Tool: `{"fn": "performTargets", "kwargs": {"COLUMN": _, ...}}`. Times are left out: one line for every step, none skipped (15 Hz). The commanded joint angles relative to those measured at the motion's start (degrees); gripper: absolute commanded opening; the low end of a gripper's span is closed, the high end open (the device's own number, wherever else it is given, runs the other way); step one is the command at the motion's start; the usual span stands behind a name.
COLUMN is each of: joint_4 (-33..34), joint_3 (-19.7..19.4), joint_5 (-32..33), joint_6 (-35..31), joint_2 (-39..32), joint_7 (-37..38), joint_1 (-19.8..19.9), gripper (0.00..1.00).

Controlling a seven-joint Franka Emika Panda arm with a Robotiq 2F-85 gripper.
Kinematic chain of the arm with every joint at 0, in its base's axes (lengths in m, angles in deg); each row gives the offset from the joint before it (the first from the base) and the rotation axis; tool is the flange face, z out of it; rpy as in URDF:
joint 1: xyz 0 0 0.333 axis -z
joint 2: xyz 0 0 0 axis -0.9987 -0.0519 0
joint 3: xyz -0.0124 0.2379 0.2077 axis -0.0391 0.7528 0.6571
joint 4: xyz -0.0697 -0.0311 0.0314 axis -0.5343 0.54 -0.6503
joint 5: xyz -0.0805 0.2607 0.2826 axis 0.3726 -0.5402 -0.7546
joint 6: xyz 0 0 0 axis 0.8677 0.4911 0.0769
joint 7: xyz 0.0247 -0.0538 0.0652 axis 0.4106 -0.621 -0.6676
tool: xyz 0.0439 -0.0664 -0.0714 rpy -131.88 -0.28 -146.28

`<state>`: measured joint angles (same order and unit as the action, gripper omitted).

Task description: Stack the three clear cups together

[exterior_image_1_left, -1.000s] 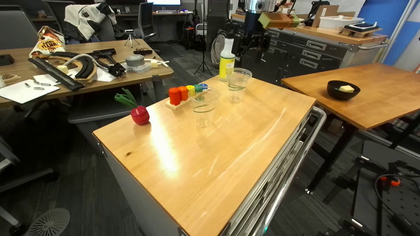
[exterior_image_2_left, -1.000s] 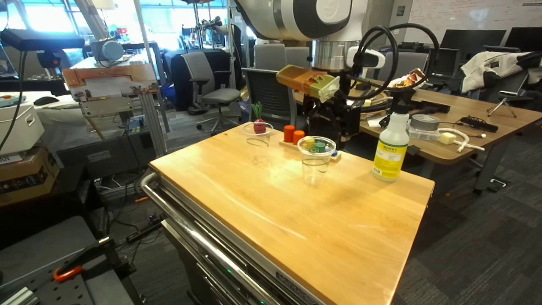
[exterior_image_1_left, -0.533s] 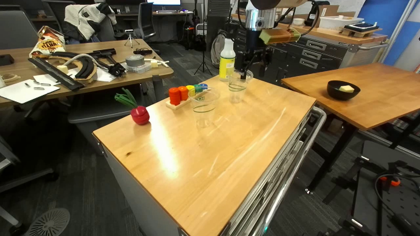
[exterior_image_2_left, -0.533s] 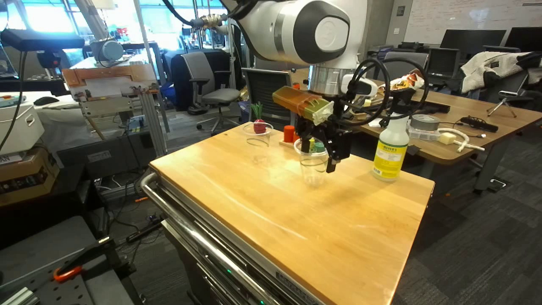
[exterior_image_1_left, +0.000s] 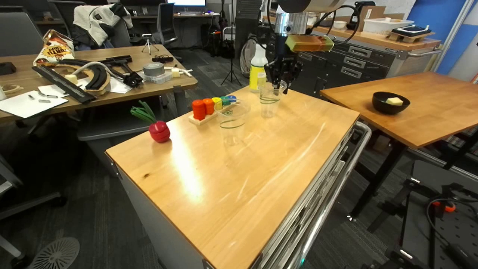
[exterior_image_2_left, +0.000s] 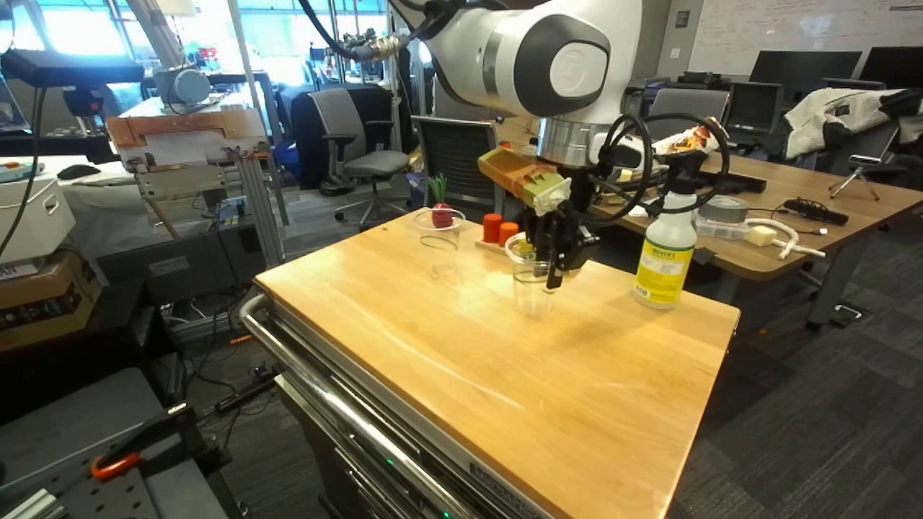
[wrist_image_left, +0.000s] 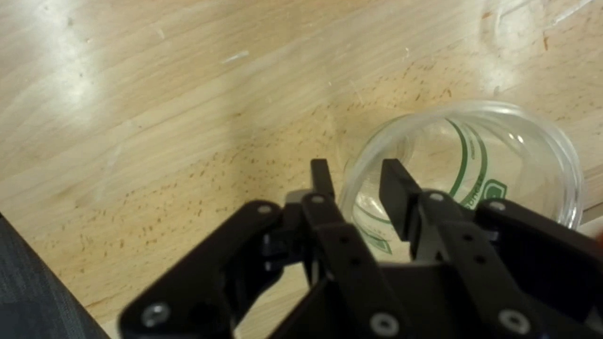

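In an exterior view, a broad stretch of scratched wooden tabletop (exterior_image_1_left: pixel 261 190) lies between the near edge and the left clear cup (exterior_image_1_left: pixel 232 125), with a tubular metal rail (exterior_image_1_left: pixel 332 203) along the right side; the right clear cup (exterior_image_1_left: pixel 269 104), plastic like it, stands farther back, near but apart. The wrist view alone makes plain that the gripper (wrist_image_left: pixel 356 176) has its fingers apart astride the right clear cup's round rim, one inside, one outside. In an exterior view, wood shows between that cup and the yellow-green bottle (exterior_image_2_left: pixel 663 263).
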<state>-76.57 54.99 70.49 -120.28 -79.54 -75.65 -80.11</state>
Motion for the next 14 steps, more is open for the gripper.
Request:
{"fn": "performTargets", "kwargs": {"joint_4": 2.41, "joint_3": 0.01, "joint_5": -2.92, "joint_6": 1.50, "joint_2": -0.36, "joint_7": 2.95, "joint_1": 0.12, "gripper": 0.04}}
{"fn": "performTargets", "kwargs": {"joint_4": 2.46, "joint_3": 0.07, "joint_5": -3.68, "joint_6": 1.84, "joint_2": -0.19, "joint_7": 3.69, "joint_1": 0.10, "gripper": 0.00}}
{"fn": "performTargets", "kwargs": {"joint_4": 2.42, "joint_3": 0.17, "joint_5": -4.32, "joint_6": 2.34, "joint_2": -0.04, "joint_7": 4.02, "joint_1": 0.10, "gripper": 0.00}}
{"fn": "performTargets", "kwargs": {"joint_4": 2.21, "joint_3": 0.08, "joint_5": -4.48, "joint_6": 2.63, "joint_2": 0.17, "joint_7": 4.37, "joint_1": -0.09, "gripper": 0.00}}
{"fn": "performTargets", "kwargs": {"joint_4": 1.89, "joint_3": 0.16, "joint_5": -4.68, "joint_6": 3.59, "joint_2": 0.60, "joint_7": 4.30, "joint_1": -0.13, "gripper": 0.01}}
{"fn": "performTargets", "kwargs": {"joint_4": 1.51, "joint_3": 0.11, "joint_5": -4.64, "joint_6": 4.15, "joint_2": 0.92, "joint_7": 4.54, "joint_1": -0.21, "gripper": 0.01}}
{"fn": "performTargets", "kwargs": {"joint_4": 0.99, "joint_3": 0.23, "joint_5": -5.14, "joint_6": 4.99, "joint_2": 1.79, "joint_7": 4.72, "joint_1": -0.09, "gripper": 0.01}}
{"fn": "performTargets", "kwargs": {"joint_4": 0.05, "joint_3": 0.19, "joint_5": -5.32, "joint_6": 5.62, "joint_2": 3.43, "joint_7": 5.00, "joint_1": -0.18, "gripper": 0.01}}
{"fn": "performTargets", "kwargs": {"joint_4": -0.58, "joint_3": -0.01, "joint_5": -5.07, "joint_6": 6.26, "joint_2": 4.82, "joint_7": 5.47, "joint_1": -0.48, "gripper": 0.01}}
{"fn": "performTargets", "kwargs": {"joint_4": -1.41, "joint_3": -0.24, "joint_5": -4.63, "joint_6": 6.55, "joint_2": 6.74, "joint_7": 6.10, "joint_1": -0.93, "gripper": 0.01}}
{"fn": "performTargets", "kwargs": {"joint_4": -2.26, "joint_3": -0.32, "joint_5": -4.38, "joint_6": 6.81, "joint_2": 9.16, "joint_7": 6.82, "joint_1": -1.36, "gripper": 0.01}}
{"fn": "performTargets", "kwargs": {"joint_4": -3.08, "joint_3": -0.40, "joint_5": -3.97, "joint_6": 6.44, "joint_2": 11.39, "joint_7": 7.41, "joint_1": -1.84, "gripper": 0.01}}
{"fn": "performTargets", "kwargs": {"joint_4": -3.44, "joint_3": -0.30, "joint_5": -3.85, "joint_6": 6.16, "joint_2": 13.69, "joint_7": 8.17, "joint_1": -2.35, "gripper": 0.01}}
{"fn": "performTargets", "kwargs": {"joint_4": -3.91, "joint_3": -0.04, "joint_5": -3.88, "joint_6": 6.34, "joint_2": 15.83, "joint_7": 8.24, "joint_1": -2.67, "gripper": 0.01}}
